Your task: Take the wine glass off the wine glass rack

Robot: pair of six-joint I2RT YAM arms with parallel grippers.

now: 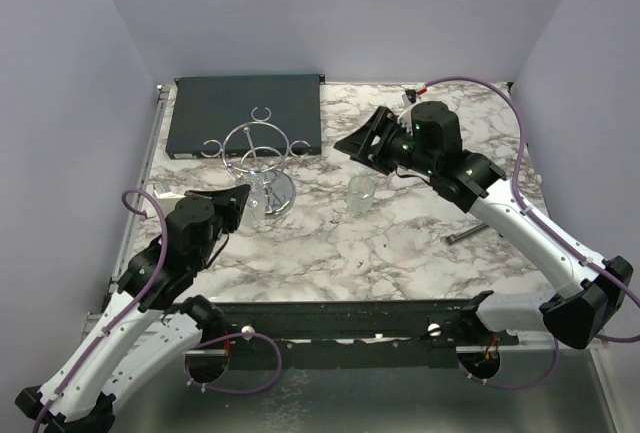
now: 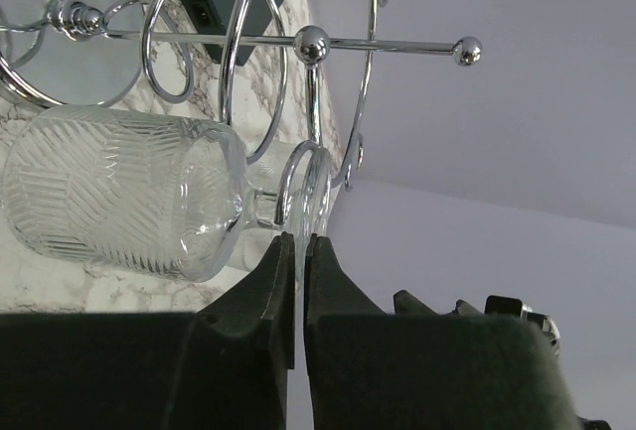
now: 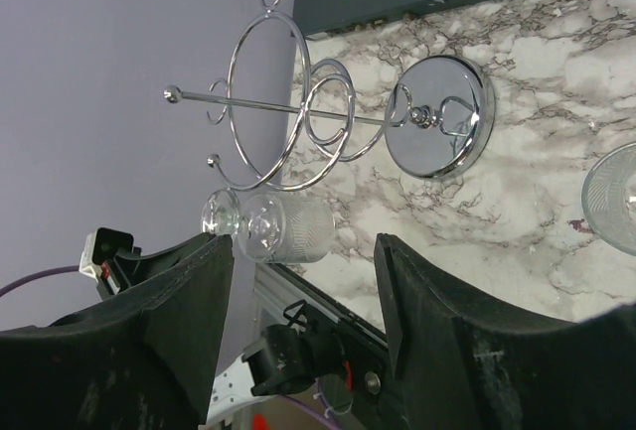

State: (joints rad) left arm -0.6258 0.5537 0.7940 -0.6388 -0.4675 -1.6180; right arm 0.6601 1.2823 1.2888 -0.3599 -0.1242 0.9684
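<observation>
The chrome wine glass rack [image 1: 262,145] stands at the back left on its round disc base [image 1: 277,191]. A clear patterned wine glass [image 1: 258,200] hangs upside down from one of its looped arms, on the near left side. In the left wrist view the glass [image 2: 119,197] lies to the left, with its stem in a wire loop of the rack [image 2: 311,45]. My left gripper [image 2: 301,242] is closed on the thin edge of the glass's foot. My right gripper [image 1: 372,139] is open and empty, held above the table to the right of the rack [image 3: 437,117]. It looks towards the hanging glass [image 3: 293,231].
A second clear glass [image 1: 361,195] stands upright on the marble table [image 1: 420,253], right of the rack base. A dark grey flat box [image 1: 248,113] lies along the back edge behind the rack. A small dark metal bar [image 1: 465,238] lies near the right arm.
</observation>
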